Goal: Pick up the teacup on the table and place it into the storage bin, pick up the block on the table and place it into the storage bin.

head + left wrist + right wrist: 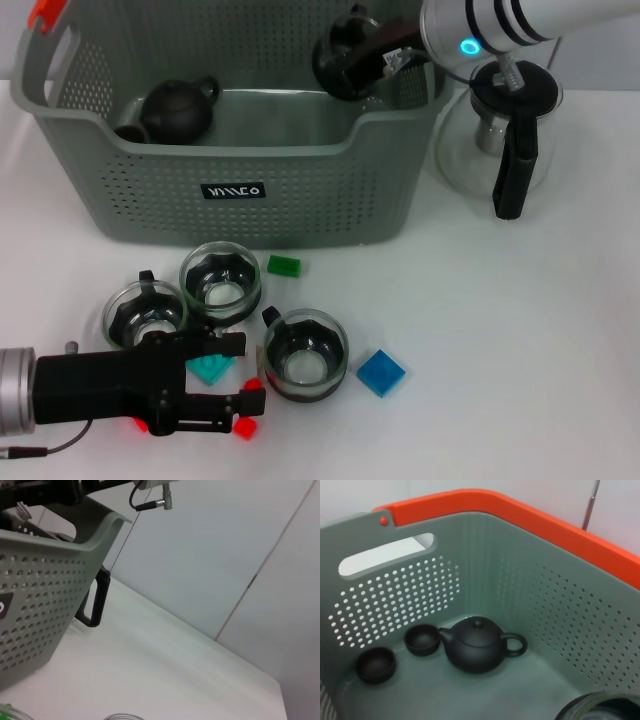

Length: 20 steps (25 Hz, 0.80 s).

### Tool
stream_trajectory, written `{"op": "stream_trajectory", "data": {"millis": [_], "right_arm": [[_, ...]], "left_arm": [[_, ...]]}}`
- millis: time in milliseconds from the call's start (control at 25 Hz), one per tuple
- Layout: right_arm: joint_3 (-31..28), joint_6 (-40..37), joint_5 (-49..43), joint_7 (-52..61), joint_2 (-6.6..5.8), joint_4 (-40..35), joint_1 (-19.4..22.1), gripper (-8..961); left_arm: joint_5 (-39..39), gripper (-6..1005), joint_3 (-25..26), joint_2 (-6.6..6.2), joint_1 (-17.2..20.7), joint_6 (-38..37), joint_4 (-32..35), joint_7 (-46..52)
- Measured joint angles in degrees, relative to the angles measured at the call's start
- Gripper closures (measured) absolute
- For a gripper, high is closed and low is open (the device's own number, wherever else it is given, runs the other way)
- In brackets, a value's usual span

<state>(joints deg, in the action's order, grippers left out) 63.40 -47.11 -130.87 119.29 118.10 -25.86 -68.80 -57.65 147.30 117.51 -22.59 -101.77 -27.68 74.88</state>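
Note:
The grey perforated storage bin (300, 190) stands at the back of the table. My right gripper (362, 58) hangs over the bin's right back part, shut on a dark-based glass teacup (340, 55); the cup's rim shows in the right wrist view (600, 706). Three more glass teacups (305, 350) (220, 280) (146, 312) stand in front of the bin. My left gripper (250, 372) lies low at the front left, open, with a teal block (210, 368) on the table below its fingers. Green (284, 266), blue (381, 373) and red (245, 426) blocks lie nearby.
A black teapot (477, 645) and two small black cups (422, 640) (376, 665) sit on the bin floor. A glass pitcher with a black handle (510, 170) stands right of the bin. The bin's corner (30, 595) shows at the left of the left wrist view.

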Motion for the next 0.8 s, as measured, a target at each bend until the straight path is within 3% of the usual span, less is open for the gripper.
{"op": "stream_trajectory", "data": {"millis": [800], "right_arm": [[0.9, 0.0, -0.18, 0.12, 0.3, -0.45, 0.4, 816]], "left_arm": [[0.09, 92, 0.0, 0.16, 0.26, 0.07, 0.0, 0.0]]}}
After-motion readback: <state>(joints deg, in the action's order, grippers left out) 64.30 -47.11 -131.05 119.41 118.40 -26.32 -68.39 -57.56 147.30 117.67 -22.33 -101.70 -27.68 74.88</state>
